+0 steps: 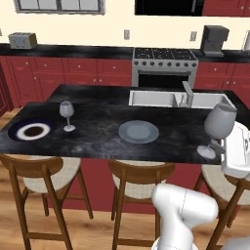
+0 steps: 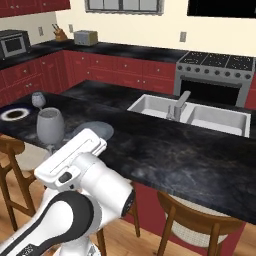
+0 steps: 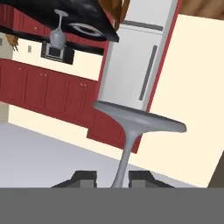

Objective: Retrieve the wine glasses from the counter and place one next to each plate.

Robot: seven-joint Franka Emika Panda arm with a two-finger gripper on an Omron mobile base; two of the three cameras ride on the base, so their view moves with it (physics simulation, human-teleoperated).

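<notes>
Wine glass [image 1: 219,123] held by its stem in closed claw [image 3: 120,178], tilted, at 3 o'clock over bench [image 1: 97,128] edge, for setting beside grey plate [image 1: 138,132]. Farther, 9 o'clock: second glass [image 1: 67,114] already upright beside blue-rimmed plate [image 1: 30,131].

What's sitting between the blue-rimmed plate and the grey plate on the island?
One wine glass stands upright between the blue-rimmed plate and the grey plate, nearer the blue-rimmed one, as the left base view shows.
</notes>
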